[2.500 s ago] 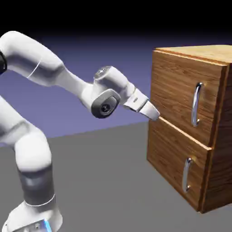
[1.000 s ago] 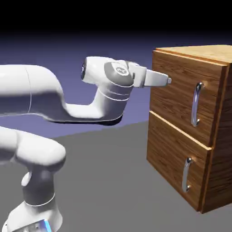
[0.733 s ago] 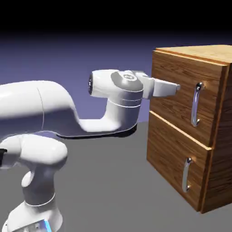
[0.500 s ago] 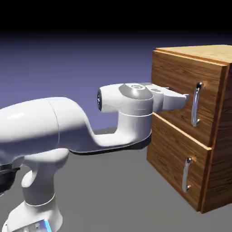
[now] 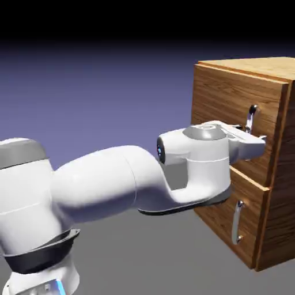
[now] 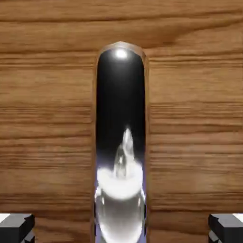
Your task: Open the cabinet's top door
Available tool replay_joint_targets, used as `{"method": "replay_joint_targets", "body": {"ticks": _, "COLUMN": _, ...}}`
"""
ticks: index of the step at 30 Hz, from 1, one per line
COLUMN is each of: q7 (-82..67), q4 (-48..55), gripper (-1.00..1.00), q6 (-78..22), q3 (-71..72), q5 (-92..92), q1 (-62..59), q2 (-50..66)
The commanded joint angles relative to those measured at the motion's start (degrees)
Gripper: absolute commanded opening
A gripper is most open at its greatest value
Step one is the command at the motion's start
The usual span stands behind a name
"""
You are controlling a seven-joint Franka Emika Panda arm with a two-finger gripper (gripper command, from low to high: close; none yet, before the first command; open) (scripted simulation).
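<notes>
On the grey table (image 5: 132,242), the cabinet (image 5: 227,103) stands against blue-violet.

cabinet (image 5: 271,72): one
front panels: two, the top door (image 5: 222,101) and the lower panel (image 5: 219,216)
silver handles: two, upper handle (image 5: 249,118), lower handle (image 5: 236,222)
robot arm (image 5: 115,184): one

A plain grey bench (image 5: 144,242) spreads across the lower part of the exterior view. Behind it rises a blue-violet backdrop (image 5: 103,98), brightest near the bench's far edge and fading to black at the top.
</notes>
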Motion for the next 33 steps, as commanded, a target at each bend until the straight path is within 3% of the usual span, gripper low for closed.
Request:
{"method": "replay_joint_targets", "body": {"ticks": 1, "q7": 1.42, "q4": -2.03, "gripper": -1.00, "q6": -1.49, "q3": 1.18, "q5": 0.05, "q1": -2.08, "q2": 0.94}}
{"method": "replay_joint_targets", "body": {"ticks": 11, "q7": 16.44, "q4": -14.69, "gripper": -1.00, "q6": -9.19, "q3": 15.11, "q5": 1.64, "q1": -20.58, "q2": 11.51}}
{"method": "replay_joint_targets", "body": {"ticks": 26, "q7": 16.29, "q4": -33.38, "gripper": -1.00, "q6": -19.87, "q3": 45.74, "q5": 25.55, "q1": -47.90, "q2": 8.95}}
{"method": "replay_joint_targets", "body": {"ticks": 33, "q7": 11.58, "q4": -39.66, "gripper": -1.00, "q6": -24.96, "q3": 58.85, "q5": 41.68, "q1": -53.46, "q2": 3.07}}
